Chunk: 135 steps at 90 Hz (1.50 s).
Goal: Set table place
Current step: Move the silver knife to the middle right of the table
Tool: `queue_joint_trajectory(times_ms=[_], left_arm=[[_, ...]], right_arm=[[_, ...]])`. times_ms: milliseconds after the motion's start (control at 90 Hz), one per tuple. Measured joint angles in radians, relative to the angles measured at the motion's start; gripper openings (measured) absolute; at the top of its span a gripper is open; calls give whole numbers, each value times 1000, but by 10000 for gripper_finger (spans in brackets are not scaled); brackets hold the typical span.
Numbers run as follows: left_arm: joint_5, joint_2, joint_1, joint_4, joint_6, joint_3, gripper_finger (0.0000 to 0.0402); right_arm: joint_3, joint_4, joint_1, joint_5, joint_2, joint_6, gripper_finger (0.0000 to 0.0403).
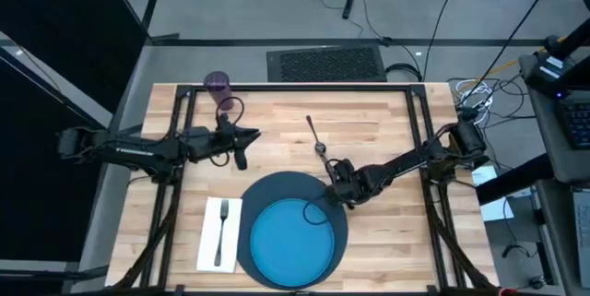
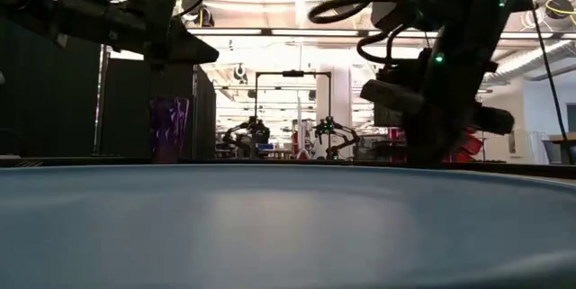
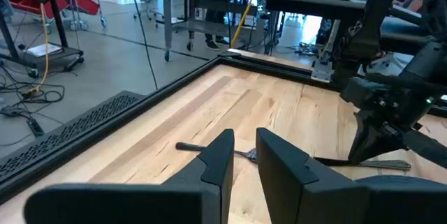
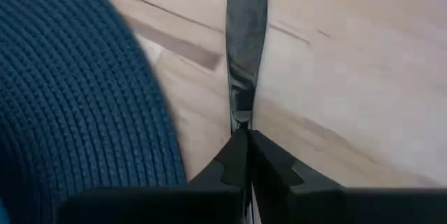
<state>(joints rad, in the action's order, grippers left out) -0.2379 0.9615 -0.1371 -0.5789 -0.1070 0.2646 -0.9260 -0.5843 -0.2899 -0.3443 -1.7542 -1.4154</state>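
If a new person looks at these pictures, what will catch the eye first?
Probably the bright blue round plate on the big dark slate-blue woven mat at the table's near edge. Next, the right gripper, shut on a metal knife beside that mat.

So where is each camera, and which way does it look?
High view: above, looking straight down at the table; both arms show, the left gripper and the right gripper.
Low view: at table height, looking level across the blue plate into the room; both arms hang from above.
Left wrist view: on the left arm, looking past its open jaws at the spoon.
Right wrist view: on the right arm, jaws shut on the knife, beside the mat.
The high and low views share the purple cup.
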Motion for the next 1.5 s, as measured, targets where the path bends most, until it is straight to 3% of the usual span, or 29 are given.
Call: queue_joint_trajectory(times_ms=[300, 589, 967, 1322, 1500], left_arm=[[0, 0, 0, -9, 3, 0, 47], [3, 0, 0, -16, 8, 0, 47], [141, 0, 0, -9, -20, 0, 47], [190, 0, 6, 23, -43, 0, 47], [190, 0, 6, 22, -43, 0, 47]], right_arm=[[2, -55, -69, 67, 0, -139, 0], [2, -84, -212, 74, 0, -387, 0], [5, -80, -430, 45, -3, -790, 0], [-71, -4, -444, 36, -88, -810, 0], [-163, -158, -415, 85, -135, -809, 0]])
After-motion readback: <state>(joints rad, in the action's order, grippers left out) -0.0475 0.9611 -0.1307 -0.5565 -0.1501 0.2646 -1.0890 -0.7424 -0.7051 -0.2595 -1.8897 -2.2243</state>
